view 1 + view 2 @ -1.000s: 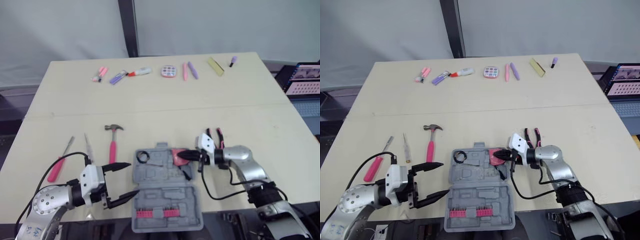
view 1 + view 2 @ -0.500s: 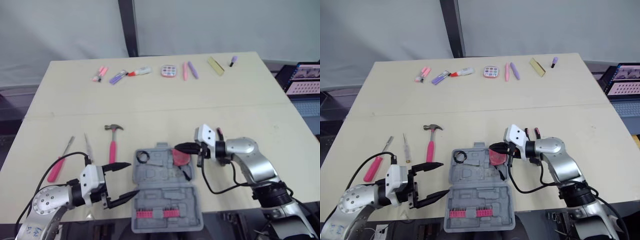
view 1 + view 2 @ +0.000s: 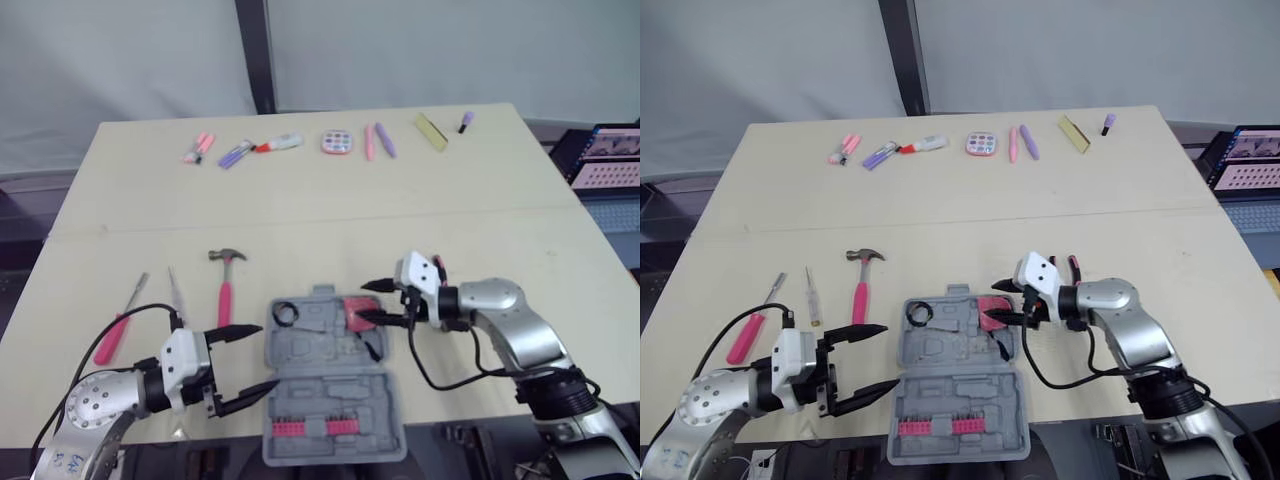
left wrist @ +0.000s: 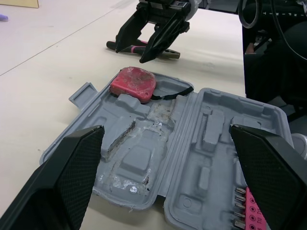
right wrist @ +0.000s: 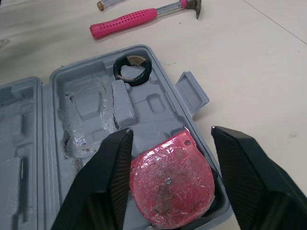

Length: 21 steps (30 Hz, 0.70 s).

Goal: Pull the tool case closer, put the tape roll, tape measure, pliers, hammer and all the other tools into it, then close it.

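Observation:
The grey tool case (image 3: 330, 385) lies open at the table's near edge. A black tape roll (image 3: 285, 313) sits in its far left recess, and the red tape measure (image 5: 172, 179) lies in its far right corner. My right gripper (image 3: 371, 302) hovers open just above the tape measure, its fingers (image 5: 103, 191) on either side and apart from it. The pink-handled pliers (image 3: 1072, 268) lie on the table behind that gripper. My left gripper (image 3: 262, 357) stands open at the case's left edge, holding nothing. The pink-handled hammer (image 3: 226, 285) and two screwdrivers (image 3: 120, 325) lie to the left.
A row of pink bits (image 3: 310, 428) is fixed in the case's near half. Markers, pens and small items (image 3: 335, 143) line the table's far edge. A laptop (image 3: 610, 155) stands off the table at the right.
My right gripper has opened above the tape measure, which still rests in the case's far right corner. The left arm has not moved.

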Available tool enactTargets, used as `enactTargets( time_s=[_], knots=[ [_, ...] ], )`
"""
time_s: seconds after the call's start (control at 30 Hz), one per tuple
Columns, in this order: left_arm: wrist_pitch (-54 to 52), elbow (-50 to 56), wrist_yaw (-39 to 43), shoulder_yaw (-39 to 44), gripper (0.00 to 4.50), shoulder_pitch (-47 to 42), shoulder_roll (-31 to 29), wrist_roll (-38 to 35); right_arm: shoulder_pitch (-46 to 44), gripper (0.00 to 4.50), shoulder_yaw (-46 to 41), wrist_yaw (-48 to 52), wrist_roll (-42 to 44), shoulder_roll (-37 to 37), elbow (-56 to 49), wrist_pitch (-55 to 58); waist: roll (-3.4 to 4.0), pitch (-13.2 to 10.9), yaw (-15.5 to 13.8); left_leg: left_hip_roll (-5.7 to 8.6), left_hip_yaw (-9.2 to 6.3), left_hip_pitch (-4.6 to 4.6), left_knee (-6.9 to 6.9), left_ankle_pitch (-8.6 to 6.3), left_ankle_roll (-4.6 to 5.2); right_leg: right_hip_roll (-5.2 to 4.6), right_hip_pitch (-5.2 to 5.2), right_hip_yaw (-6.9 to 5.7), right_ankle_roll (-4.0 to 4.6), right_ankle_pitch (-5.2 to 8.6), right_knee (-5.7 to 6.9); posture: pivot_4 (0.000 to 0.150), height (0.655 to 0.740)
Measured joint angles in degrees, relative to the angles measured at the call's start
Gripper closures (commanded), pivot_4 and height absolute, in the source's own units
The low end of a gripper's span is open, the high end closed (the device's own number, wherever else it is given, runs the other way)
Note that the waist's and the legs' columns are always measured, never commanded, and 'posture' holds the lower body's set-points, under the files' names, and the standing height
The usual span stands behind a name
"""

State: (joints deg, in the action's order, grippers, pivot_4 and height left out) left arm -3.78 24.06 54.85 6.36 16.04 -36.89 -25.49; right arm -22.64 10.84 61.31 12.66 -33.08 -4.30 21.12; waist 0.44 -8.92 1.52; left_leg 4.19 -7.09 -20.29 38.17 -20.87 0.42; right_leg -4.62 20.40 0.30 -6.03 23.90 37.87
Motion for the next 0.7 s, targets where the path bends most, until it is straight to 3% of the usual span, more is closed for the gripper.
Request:
enactTargets(
  time_s=[0.1,0.13,0.2,0.3,0.7],
  knots=[
    [0.00,0.00,0.00,-0.08,0.00,0.00,0.00,0.00,0.50,1.78,0.00,-0.09,-0.01,-0.07,-0.06,-0.09,0.00,0.00,-0.05,0.00,0.00,0.00,0.00,0.00,0.00,0.00,0.00,0.00,0.00,0.00,0.00,0.150,0.7400],
    [0.00,0.00,0.00,-0.10,0.00,0.00,0.00,0.00,0.80,2.01,0.00,-0.10,-0.04,-0.11,-0.06,-0.20,0.00,0.00,-0.06,0.00,0.00,0.00,0.00,0.00,0.00,0.00,0.00,0.00,0.00,0.00,0.00,0.150,0.7400],
    [-0.01,0.00,0.00,-0.14,0.00,0.00,0.00,0.00,1.15,2.60,0.00,-0.10,-0.08,-0.13,-0.06,-0.95,0.00,0.00,-0.02,0.00,0.01,-0.01,0.00,0.00,0.00,0.00,0.00,0.00,0.00,0.00,0.00,0.150,0.7400],
    [-0.03,0.00,-0.01,-0.24,0.00,-0.01,0.00,0.00,1.14,4.04,0.00,-0.32,-0.42,-0.12,-0.06,-1.46,0.00,0.00,0.00,0.00,0.01,0.00,-0.01,0.00,0.00,0.00,0.00,0.00,0.00,0.00,0.00,0.150,0.7400],
    [-0.10,0.00,-0.17,-0.64,0.00,-0.01,0.01,0.00,1.56,4.04,0.06,-0.65,-1.06,-0.14,1.88,-4.89,0.00,0.00,-0.01,0.00,0.01,0.00,0.00,0.00,0.00,0.00,-0.01,0.00,0.00,0.00,-0.01,0.150,0.7400]
  ],
)
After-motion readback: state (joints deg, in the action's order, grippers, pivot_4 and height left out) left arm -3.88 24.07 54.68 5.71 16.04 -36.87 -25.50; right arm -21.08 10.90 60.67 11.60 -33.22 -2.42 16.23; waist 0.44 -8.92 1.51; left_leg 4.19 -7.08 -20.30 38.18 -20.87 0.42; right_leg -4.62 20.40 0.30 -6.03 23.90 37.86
